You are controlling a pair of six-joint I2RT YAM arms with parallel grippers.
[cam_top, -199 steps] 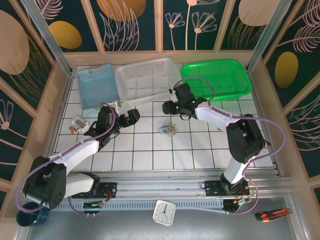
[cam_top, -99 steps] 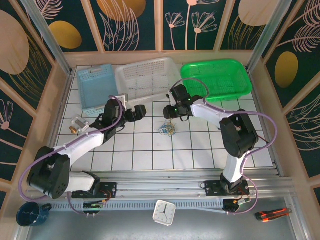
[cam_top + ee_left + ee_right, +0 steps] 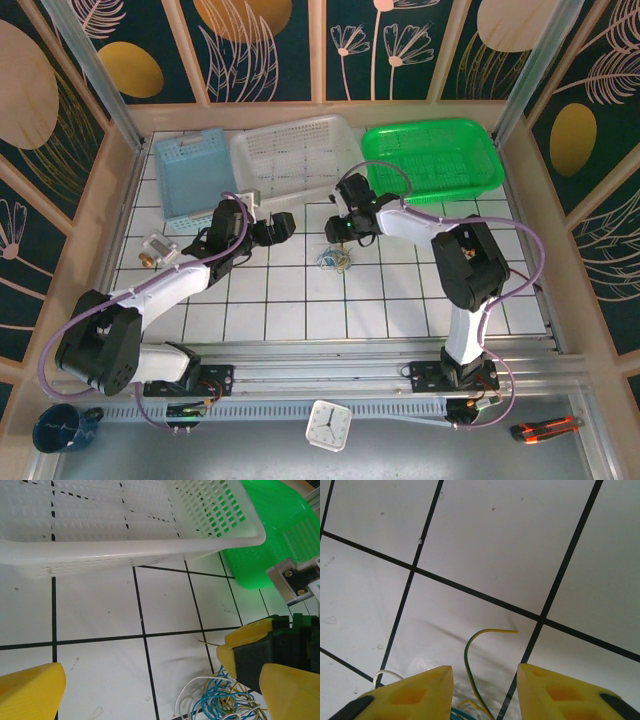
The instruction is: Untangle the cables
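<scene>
The cables (image 3: pixel 335 260) are a small clump of thin blue, white and yellow-green wires lying on the white tiled table, near the centre. My right gripper (image 3: pixel 340 237) points down at the clump's far edge. In the right wrist view its yellow fingers (image 3: pixel 415 692) stand apart on either side of one yellow-green strand (image 3: pixel 470 655) without touching it; the right gripper (image 3: pixel 485 696) is open. My left gripper (image 3: pixel 283 228) hovers open to the left of the clump. In the left wrist view the cables (image 3: pixel 222 702) lie at the bottom right, under the right gripper's finger (image 3: pixel 245 640).
Along the back stand a blue basket (image 3: pixel 195 175), a white basket (image 3: pixel 290 155) and a green basket (image 3: pixel 430 155). A small metal part (image 3: pixel 155 250) lies at the left. A clock (image 3: pixel 327 425), a utility knife (image 3: pixel 545 430) and a mug (image 3: pixel 60 428) lie in front of the rail.
My left arm reached to the right, closer to the clump. My right gripper came down to the clump's far edge and its jaws narrowed.
</scene>
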